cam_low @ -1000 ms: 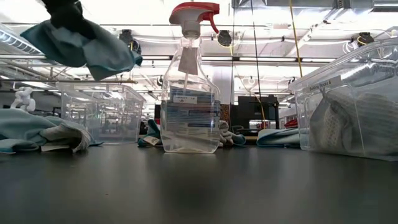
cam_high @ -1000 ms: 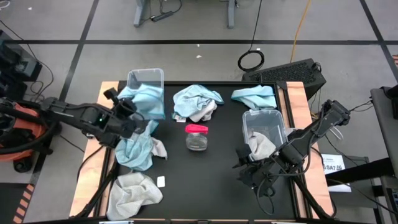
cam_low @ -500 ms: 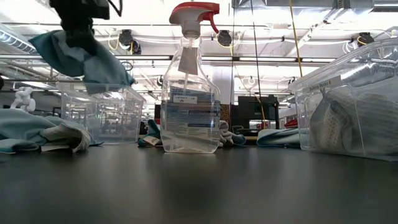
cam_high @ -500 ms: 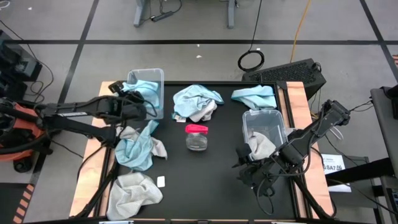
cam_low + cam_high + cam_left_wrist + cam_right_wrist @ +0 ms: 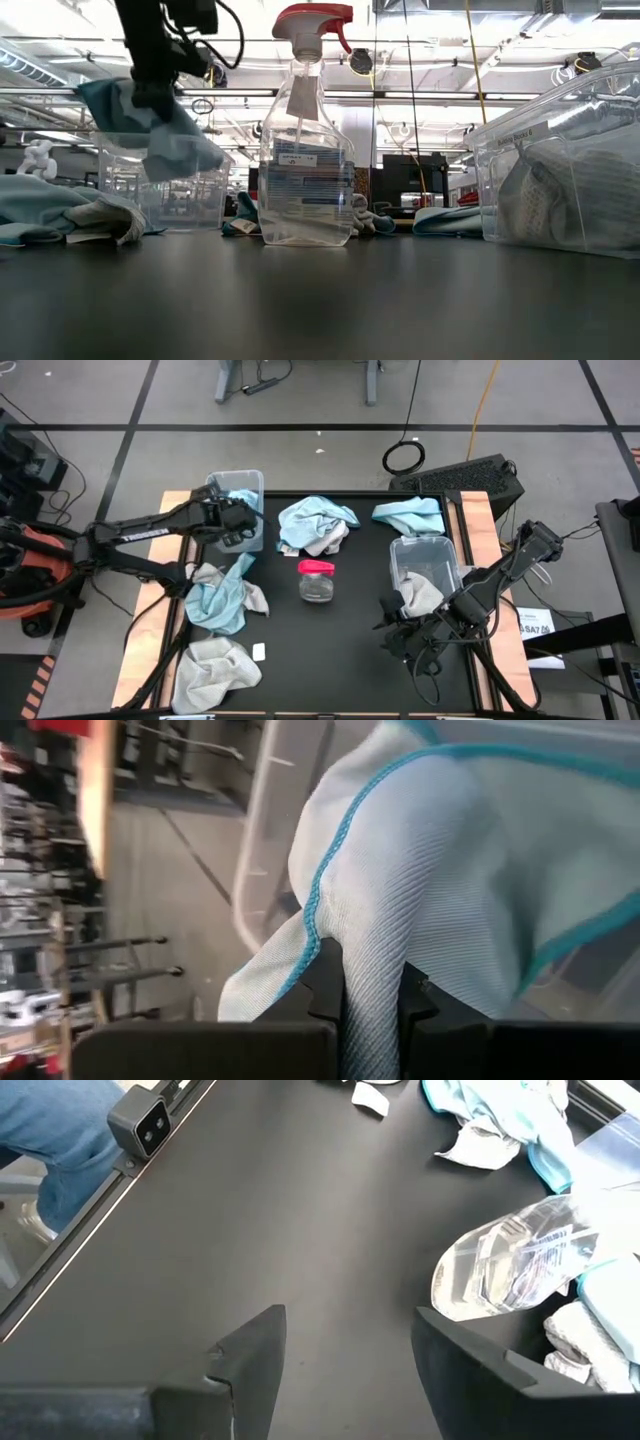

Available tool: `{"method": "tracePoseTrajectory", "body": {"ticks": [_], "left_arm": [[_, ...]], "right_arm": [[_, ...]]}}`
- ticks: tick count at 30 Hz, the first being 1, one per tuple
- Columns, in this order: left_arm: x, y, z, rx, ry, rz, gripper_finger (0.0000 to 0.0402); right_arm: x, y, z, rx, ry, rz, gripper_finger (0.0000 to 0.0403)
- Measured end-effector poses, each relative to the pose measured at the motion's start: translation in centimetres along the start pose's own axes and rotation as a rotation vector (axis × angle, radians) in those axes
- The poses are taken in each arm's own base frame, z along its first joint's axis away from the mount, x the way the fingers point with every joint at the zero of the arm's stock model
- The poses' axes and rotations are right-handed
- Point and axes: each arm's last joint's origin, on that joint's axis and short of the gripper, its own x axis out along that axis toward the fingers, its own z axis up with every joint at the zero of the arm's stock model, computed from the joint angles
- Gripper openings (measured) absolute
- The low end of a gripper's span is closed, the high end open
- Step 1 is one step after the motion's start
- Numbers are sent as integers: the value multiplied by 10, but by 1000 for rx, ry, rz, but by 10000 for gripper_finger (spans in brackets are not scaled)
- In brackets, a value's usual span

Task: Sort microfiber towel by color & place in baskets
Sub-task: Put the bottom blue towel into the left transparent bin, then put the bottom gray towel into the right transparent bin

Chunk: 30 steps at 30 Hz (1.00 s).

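L gripper (image 5: 232,520), fingers pinched on a bunched fold of the blue towel (image 5: 420,870), hangs it over the left basket (image 5: 238,484); soft, light, floppy; R gripper (image 5: 340,1370) gapes, idle by right basket (image 5: 425,550).

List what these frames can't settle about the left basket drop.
- Towel fills the left wrist view, hiding most of the left basket floor.
- High view: the left gripper and arm cover the basket, so what already lies inside is unclear.
- Low view: the towel hangs at the basket's rim; inside or in front cannot be told.
- Right gripper waits open, facing bare table.
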Motion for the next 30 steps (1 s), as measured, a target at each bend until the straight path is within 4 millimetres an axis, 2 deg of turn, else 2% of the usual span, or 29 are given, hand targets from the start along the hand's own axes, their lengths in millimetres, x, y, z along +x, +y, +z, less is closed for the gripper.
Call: {"method": "tracePoseTrajectory", "body": {"ticks": [9, 12, 21, 25, 30], "left_arm": [[16, 1, 11, 2, -1, -85, 31], [17, 2, 13, -15, -16, -92, 60], [17, 3, 15, -42, -38, -89, 188], [17, 3, 17, -53, -51, -86, 213], [16, 4, 17, -63, -61, -81, 219]], "right_arm": [[0, 0, 0, 0, 1, 3, 208], [0, 0, 0, 0, 1, 4, 208], [0, 0, 0, -1, 1, 3, 208], [0, 0, 0, -2, 1, 3, 208], [0, 0, 0, -5, 4, 3, 208]]}}
